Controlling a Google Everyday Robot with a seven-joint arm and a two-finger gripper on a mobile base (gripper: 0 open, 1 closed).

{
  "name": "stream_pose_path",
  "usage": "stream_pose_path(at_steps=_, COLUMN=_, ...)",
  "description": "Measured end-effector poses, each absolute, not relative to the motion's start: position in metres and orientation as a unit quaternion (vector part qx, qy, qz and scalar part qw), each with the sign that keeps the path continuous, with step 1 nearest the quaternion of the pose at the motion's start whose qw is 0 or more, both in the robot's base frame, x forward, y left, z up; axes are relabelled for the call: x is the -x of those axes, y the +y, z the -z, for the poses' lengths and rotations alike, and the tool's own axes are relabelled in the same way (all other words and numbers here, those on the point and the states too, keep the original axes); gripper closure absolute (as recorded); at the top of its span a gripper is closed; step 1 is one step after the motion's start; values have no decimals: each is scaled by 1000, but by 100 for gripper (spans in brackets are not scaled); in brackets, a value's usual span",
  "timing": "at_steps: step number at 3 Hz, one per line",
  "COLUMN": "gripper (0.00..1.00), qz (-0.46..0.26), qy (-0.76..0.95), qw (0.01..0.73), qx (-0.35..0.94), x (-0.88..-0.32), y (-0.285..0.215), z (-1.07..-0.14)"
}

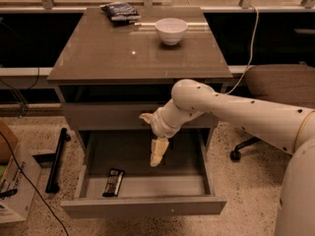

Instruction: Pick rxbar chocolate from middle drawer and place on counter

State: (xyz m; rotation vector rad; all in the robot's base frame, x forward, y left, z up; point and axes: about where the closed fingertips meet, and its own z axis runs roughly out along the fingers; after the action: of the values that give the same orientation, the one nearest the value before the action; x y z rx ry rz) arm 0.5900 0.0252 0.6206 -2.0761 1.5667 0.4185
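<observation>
The middle drawer point(142, 205) is pulled open below the counter point(98, 58). The rxbar chocolate point(113, 182), a slim black bar with pale patches, lies flat in the drawer's front left part. My gripper point(156, 157) hangs over the drawer's middle, pointing down, to the right of the bar and above it, not touching it. It holds nothing that I can see.
A white bowl point(171, 30) and a blue-black snack bag point(119, 11) sit at the back of the counter. A dark bar point(55, 159) and a cardboard box point(12, 181) are on the floor at left. An office chair point(275, 90) stands at right.
</observation>
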Motion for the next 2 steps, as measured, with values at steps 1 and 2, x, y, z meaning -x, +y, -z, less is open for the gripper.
stream_pose_path(at_steps=1, gripper=0, qz=-153, qy=569, qw=251, qx=768, x=-589, y=26, z=-618)
stream_pose_path(at_steps=2, gripper=0, qz=-150, qy=573, qw=237, qx=770, x=-589, y=30, z=-611)
